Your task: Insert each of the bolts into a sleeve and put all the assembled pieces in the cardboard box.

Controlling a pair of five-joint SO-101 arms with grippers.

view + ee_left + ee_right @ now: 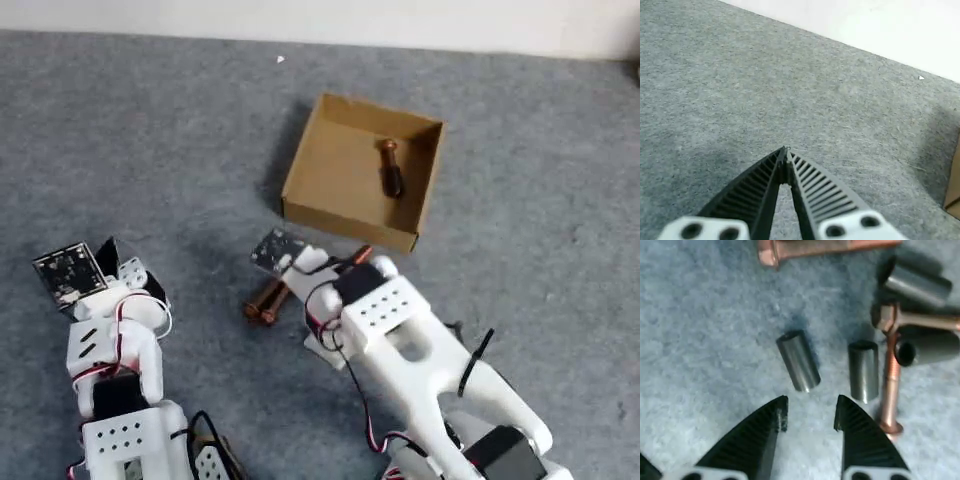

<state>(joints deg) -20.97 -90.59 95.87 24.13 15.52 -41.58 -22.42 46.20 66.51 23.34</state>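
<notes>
Bring your right gripper (810, 412) down over the nearest dark sleeve (798, 361), which lies tilted just ahead of the tips. Turn to straddle its width, and avoid nudging the second sleeve (863, 371) beside the copper bolt (889, 390). Its fingers stand parted, holding nothing. Your left gripper (785, 155) is closed and empty over the carpet (765, 75). Farther off, the cardboard box (345, 222) holds one assembled piece (390, 167).

Surface: grey felt-covered table (150, 150)
On it: cardboard box (345, 222); copper bolts (266, 300) near the box; dark sleeves (798, 360) beside bolts
</notes>
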